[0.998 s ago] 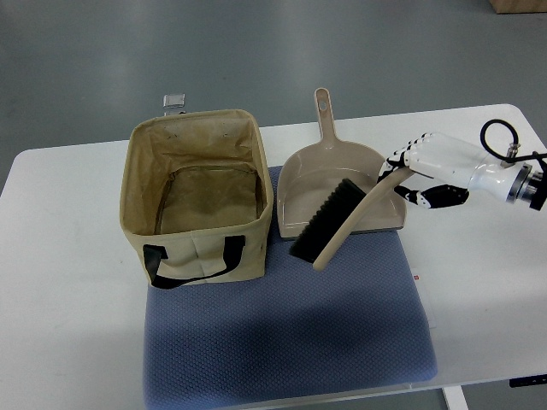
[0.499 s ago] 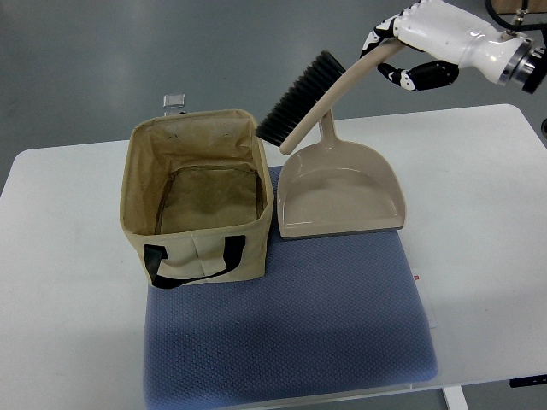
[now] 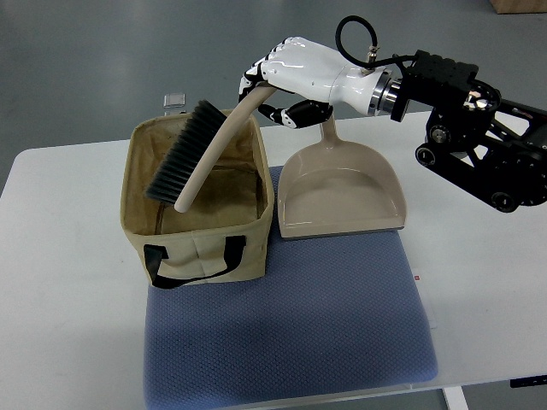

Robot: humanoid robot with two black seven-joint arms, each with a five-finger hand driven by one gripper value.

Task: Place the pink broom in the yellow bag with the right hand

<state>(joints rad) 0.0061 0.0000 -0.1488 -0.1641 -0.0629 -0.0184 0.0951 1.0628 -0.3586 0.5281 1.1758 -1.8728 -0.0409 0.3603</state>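
Note:
My right hand [image 3: 278, 85] is shut on the handle of the broom [image 3: 198, 155], a beige-pink brush with black bristles. It holds the broom tilted in the air above the open top of the tan bag [image 3: 195, 205], bristle end low and to the left over the bag's opening. The bag stands upright on the blue mat [image 3: 291, 329], with black handles on its near side. The left hand is not in view.
A beige dustpan [image 3: 340, 192] lies on the mat's far right, just right of the bag, its handle pointing away. The white table [image 3: 68, 282] carries the mat. My black right forearm [image 3: 479, 145] spans the table's back right.
My right hand has lifted the broom off the dustpan and carried it left; it now hangs over the bag's opening. The arm has reached further into view.

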